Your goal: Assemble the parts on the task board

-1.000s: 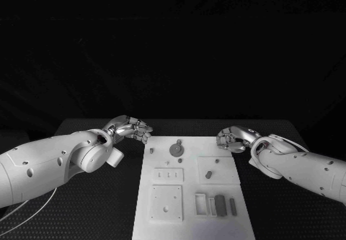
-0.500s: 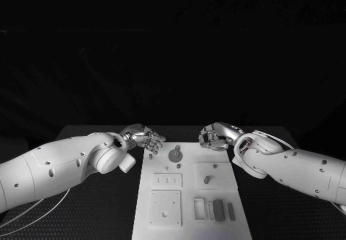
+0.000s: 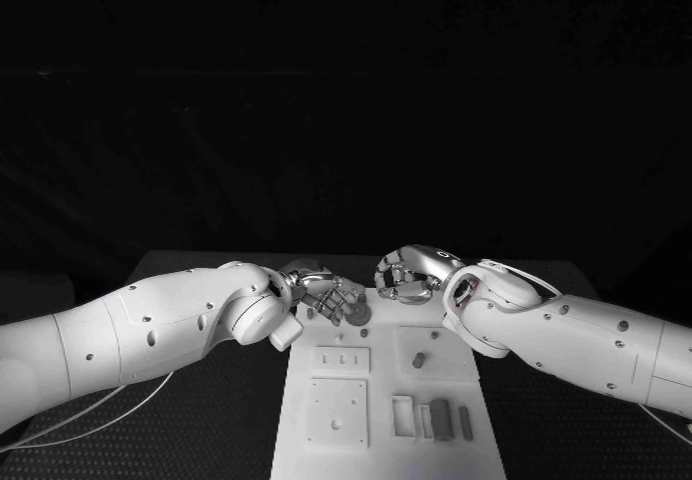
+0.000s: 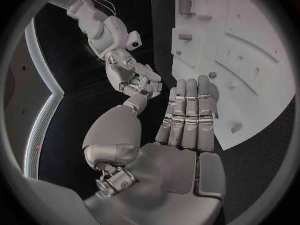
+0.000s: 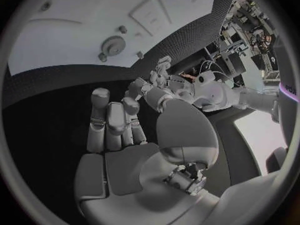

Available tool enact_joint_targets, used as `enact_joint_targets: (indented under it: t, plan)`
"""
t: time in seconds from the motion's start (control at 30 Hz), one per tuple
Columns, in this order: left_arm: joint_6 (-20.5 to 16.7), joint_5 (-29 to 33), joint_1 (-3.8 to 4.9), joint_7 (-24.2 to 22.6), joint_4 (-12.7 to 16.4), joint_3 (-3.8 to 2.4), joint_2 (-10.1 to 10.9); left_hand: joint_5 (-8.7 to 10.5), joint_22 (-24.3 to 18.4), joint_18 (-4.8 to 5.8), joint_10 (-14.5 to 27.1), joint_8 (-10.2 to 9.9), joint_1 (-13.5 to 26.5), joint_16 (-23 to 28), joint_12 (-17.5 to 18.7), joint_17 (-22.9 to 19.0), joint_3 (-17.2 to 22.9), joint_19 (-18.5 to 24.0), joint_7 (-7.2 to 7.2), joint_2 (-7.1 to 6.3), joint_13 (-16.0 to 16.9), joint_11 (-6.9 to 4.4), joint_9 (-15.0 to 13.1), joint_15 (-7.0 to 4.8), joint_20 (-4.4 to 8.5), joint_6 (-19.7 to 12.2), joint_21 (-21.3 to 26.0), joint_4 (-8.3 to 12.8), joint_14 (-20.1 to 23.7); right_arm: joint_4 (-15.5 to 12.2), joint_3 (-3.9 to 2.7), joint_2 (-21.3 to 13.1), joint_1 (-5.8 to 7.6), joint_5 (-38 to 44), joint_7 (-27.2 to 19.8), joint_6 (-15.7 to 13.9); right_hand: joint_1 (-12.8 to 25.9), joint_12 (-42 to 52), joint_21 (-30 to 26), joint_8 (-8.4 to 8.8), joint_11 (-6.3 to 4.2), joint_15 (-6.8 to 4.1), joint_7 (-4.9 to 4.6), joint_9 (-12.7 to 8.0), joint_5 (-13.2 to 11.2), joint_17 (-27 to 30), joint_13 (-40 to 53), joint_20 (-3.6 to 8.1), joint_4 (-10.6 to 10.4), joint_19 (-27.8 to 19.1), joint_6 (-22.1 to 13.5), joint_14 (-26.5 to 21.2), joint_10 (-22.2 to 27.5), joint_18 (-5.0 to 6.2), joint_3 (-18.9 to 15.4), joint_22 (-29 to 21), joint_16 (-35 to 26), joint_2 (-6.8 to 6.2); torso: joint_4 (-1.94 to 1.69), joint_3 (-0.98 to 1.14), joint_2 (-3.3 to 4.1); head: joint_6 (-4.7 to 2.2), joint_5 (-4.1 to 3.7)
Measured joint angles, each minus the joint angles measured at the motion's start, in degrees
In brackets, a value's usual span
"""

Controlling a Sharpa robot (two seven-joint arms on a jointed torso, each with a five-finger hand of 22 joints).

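One white task board point(image 3: 335, 420) lay lengthwise in the middle of the black, finely textured table point(image 3: 188, 440), a flat rectangular plate with raised square panels and shallow recesses. At its far end sat one round grey disc part point(image 5: 113, 46), partly hidden in the head view by the left hand. On the right-hand square panel stood one short dark peg point(image 3: 417, 359), and one smaller grey stud point(image 3: 364, 332) rose just beyond the panel with three small slots point(image 3: 340, 358). Below that lay a larger square plate point(image 3: 336, 410) with small holes. In the near right corner two open white rectangular frames point(image 3: 402, 415) sat side by side, and next to them lay two dark oblong blocks point(image 3: 441, 419), the outer one point(image 3: 467, 422) slimmer. Two white, smooth-shelled arms reached in from either side, each ending in a silver metal hand. The left hand point(image 3: 329, 296) hovered over the far end of the board with its fingers point(image 4: 187, 116) stretched straight and close together, released and holding nothing. The right hand point(image 3: 404, 278) hung near the middle of the board's far end, its fingers point(image 5: 107, 119) loosely curled, with nothing in its grasp. The two hands were near each other but apart.
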State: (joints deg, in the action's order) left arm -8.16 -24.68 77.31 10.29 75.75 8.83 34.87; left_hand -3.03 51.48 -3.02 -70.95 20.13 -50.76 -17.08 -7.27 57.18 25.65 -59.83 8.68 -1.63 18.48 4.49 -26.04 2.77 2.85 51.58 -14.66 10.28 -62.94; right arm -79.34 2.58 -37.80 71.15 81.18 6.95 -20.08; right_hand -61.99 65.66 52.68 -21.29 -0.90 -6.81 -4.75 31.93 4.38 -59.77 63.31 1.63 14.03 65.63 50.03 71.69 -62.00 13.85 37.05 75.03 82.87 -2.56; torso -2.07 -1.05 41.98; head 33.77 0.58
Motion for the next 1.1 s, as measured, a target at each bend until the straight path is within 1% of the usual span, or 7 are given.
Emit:
enact_joint_targets:
  t: [0.17,0.23,0.4,0.63,0.8,1.03,1.1]
  plan:
    - [-0.2,0.0,0.03,0.9,0.1,0.00,-0.6,0.00,0.1,-0.40,0.0,0.0,0.2,0.0,0.0,0.1,0.0,0.0,0.00,-0.16,0.0,0.00,0.0,0.00,0.00,0.0,0.0,0.0,0.0,-0.7,0.00,0.9,-0.03,0.4,0.3,0.5,0.0,0.0,0.0,0.00,0.07,0.07,0.01,0.0,0.0,0.0,-0.1,-0.01,0.1,0.0,0.0,0.1,-0.1,0.00,0.1,0.0,0.0,0.00,0.03,0.02,-0.29,0.16,0.22]
    - [-0.2,0.1,0.05,1.1,0.2,0.00,-0.7,0.00,0.1,-0.40,0.0,0.0,0.2,0.0,0.0,0.1,0.0,0.0,0.00,-0.22,0.1,0.00,0.0,0.00,-0.01,0.0,0.0,0.0,0.0,-0.8,0.02,1.2,-0.04,0.5,0.4,0.8,0.0,0.0,0.0,0.00,0.07,0.07,0.01,0.0,0.0,0.0,-0.1,-0.01,0.1,0.0,0.0,0.1,-0.1,0.00,0.1,0.0,0.0,0.02,0.05,0.05,-0.31,0.20,0.23]
    - [-0.3,0.8,0.04,1.4,0.0,0.00,-0.7,0.00,0.2,-0.40,0.0,-0.2,0.2,0.0,0.0,0.4,0.0,-0.1,0.00,-0.22,0.1,0.00,0.1,0.00,-0.08,0.0,0.0,0.0,0.0,-1.0,0.08,1.4,-0.11,0.7,0.6,1.3,0.3,0.0,0.0,0.16,0.16,0.08,0.01,0.0,0.0,0.1,-0.1,-0.02,0.1,0.0,0.0,0.1,-0.2,0.00,0.1,0.0,0.0,0.30,0.07,0.05,-0.29,0.19,0.14]
    - [-0.7,1.8,0.04,1.5,0.0,-0.02,-0.6,-0.01,0.2,-0.39,0.0,-0.4,0.2,0.0,0.0,0.5,0.0,-0.1,0.00,-0.22,0.1,0.00,0.1,0.00,-0.08,0.0,0.0,0.0,0.0,-1.2,0.23,1.8,-0.37,0.8,0.6,2.0,0.3,0.0,0.0,0.19,0.10,0.10,0.11,0.1,0.0,0.1,-0.1,-0.11,0.1,0.1,0.1,0.1,-0.3,0.01,0.1,0.0,0.0,0.30,0.07,0.08,-0.21,0.23,0.02]
    - [-0.8,2.2,0.04,1.5,0.0,-0.02,-0.7,-0.01,0.3,-0.36,0.0,-0.4,0.2,0.0,0.0,0.5,0.0,-0.1,0.00,-0.22,0.2,0.00,0.1,0.00,-0.08,0.0,0.0,0.0,0.0,-1.5,0.25,1.9,-0.44,0.8,0.6,2.3,0.3,0.0,0.0,0.32,0.07,0.10,0.16,0.1,0.0,0.1,-0.1,-0.11,0.1,0.1,0.2,0.1,-0.3,0.01,0.1,0.0,0.0,0.30,-0.01,0.11,-0.20,0.35,-0.05]
    - [-0.8,2.5,0.02,1.8,0.0,0.01,-0.8,-0.01,0.4,-0.28,0.0,-0.4,0.2,0.0,0.0,0.7,0.0,-0.1,0.01,-0.22,0.3,0.00,0.1,-0.01,-0.08,0.0,0.0,0.0,0.0,-1.6,0.23,2.2,-0.45,0.9,0.7,2.6,0.3,0.0,0.0,0.12,0.05,0.12,0.16,0.2,0.0,0.1,-0.1,-0.11,0.1,0.1,0.2,0.1,-0.2,0.02,0.1,0.0,0.0,0.30,-0.04,0.09,-0.21,0.48,-0.16]
    - [-0.8,2.5,0.02,1.9,0.0,0.01,-0.8,-0.01,0.5,-0.08,0.0,-0.4,0.2,0.0,0.0,0.8,0.0,-0.1,0.00,-0.22,0.3,0.00,0.1,-0.01,-0.09,0.0,0.0,0.0,0.0,-1.6,0.23,2.3,-0.48,0.9,0.7,2.6,0.3,0.0,0.0,0.12,0.04,0.12,0.16,0.2,0.0,0.1,-0.1,-0.12,0.1,0.1,0.2,0.1,-0.2,0.01,0.1,0.0,0.0,0.29,-0.04,0.09,-0.21,0.47,-0.16]
